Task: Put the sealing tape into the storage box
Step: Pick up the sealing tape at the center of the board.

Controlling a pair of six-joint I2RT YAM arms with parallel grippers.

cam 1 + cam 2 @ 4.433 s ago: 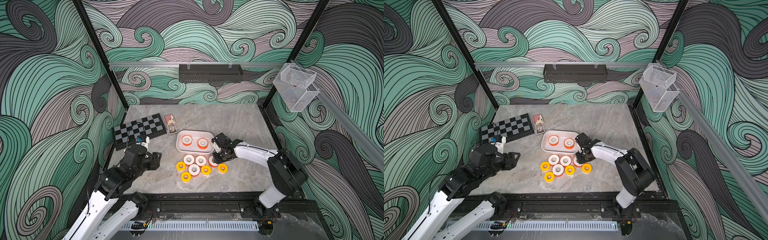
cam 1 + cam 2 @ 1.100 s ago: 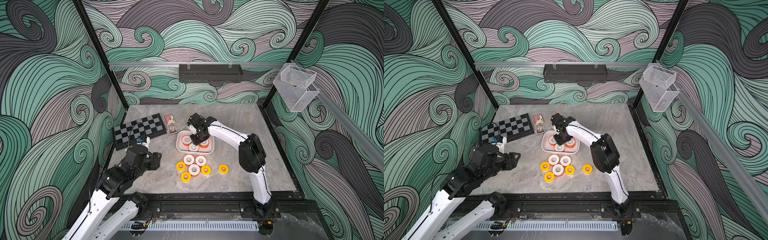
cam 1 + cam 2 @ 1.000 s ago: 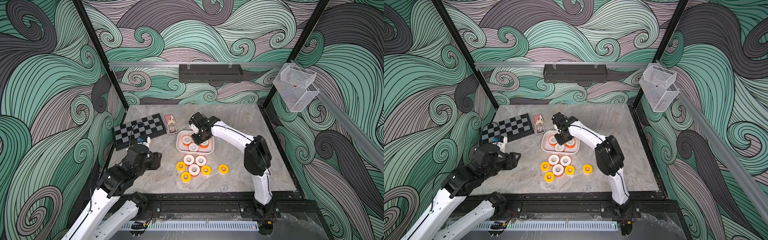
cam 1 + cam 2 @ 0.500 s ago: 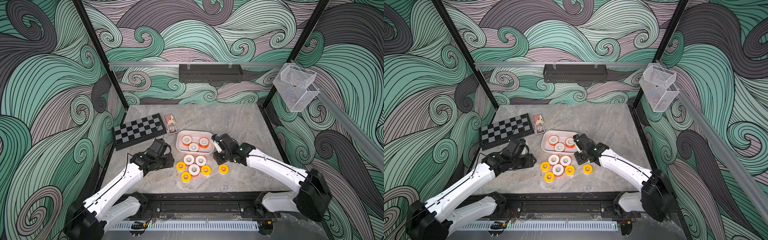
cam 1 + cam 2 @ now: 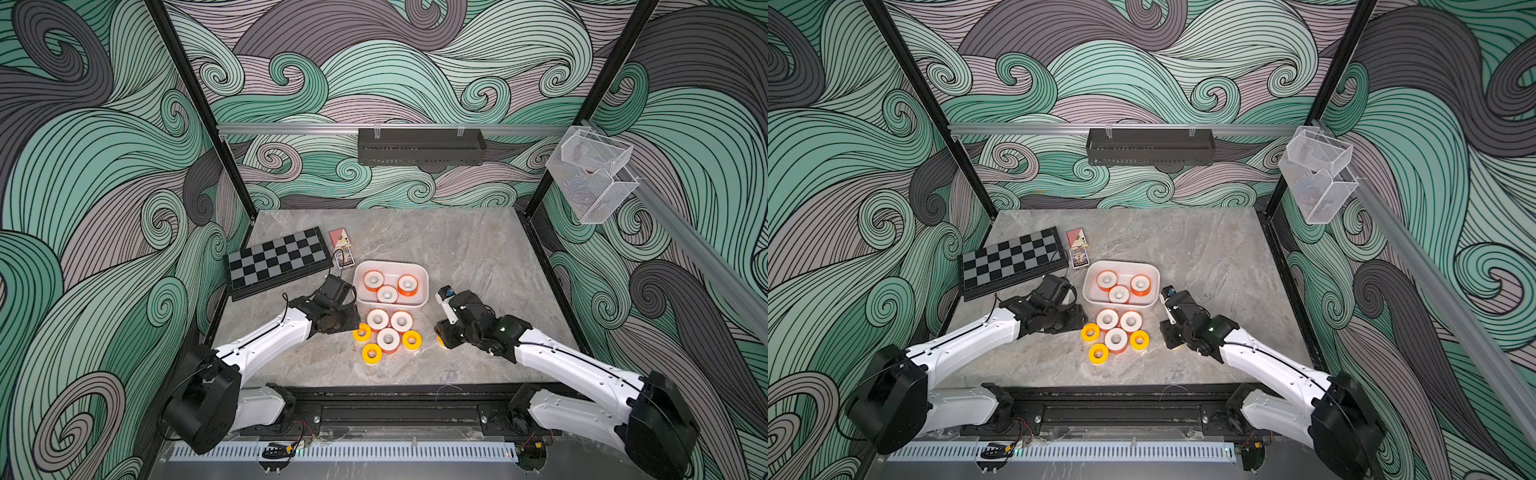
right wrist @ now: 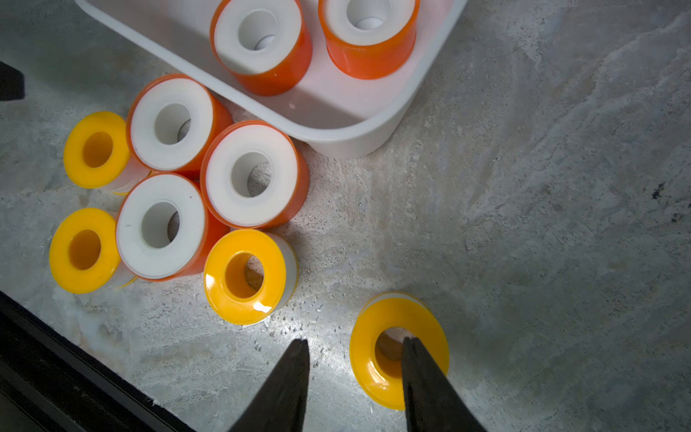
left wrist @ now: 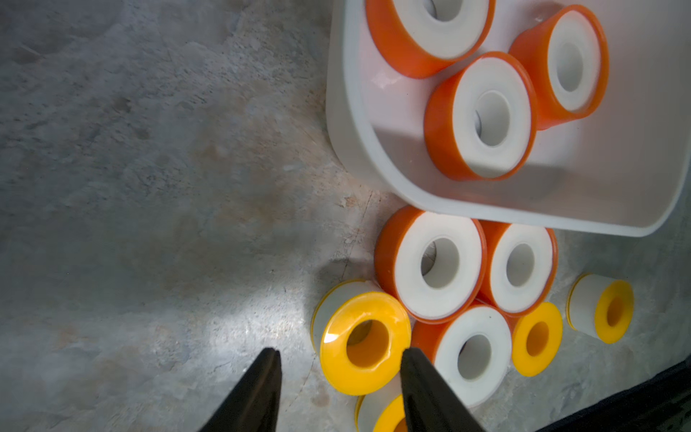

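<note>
White plastic formed the storage box (image 5: 390,264), which sat on the grey marbled worktop (image 5: 457,249). Three orange-sided rolls (image 5: 387,294) of sealing tape lay flat inside it, holes up. Just beside the box's near wall, on the robot's side, three loose orange-sided rolls (image 5: 388,338) sat packed together and touching. Three yellow rolls (image 5: 371,352) ringed that cluster on the sides away from the box.

The left gripper (image 7: 339,351) hung low at the cluster's left edge, near the box's near-left corner. Its jaws stood apart and empty. The nearest yellow roll (image 7: 368,306) showed between the two black fingers (image 7: 261,389); one finger overlapped the roll's rim and the other stood clear of it.

The right gripper (image 6: 355,341) was down near the box's near-right corner, over a fourth yellow roll (image 6: 396,312) that lay apart from the rest. Its jaws were also spread and clamped nothing. One fingertip sat over the roll's centre hole and the other was outside the rim.

A chessboard (image 5: 276,262) lay left of the box, and two small card boxes (image 5: 341,249) sat just beyond the box's far-left corner. Well behind the box a black tray (image 5: 419,147) hung on the rear wall. Clear mesh baskets (image 5: 590,174) were fixed high on the right rail.
</note>
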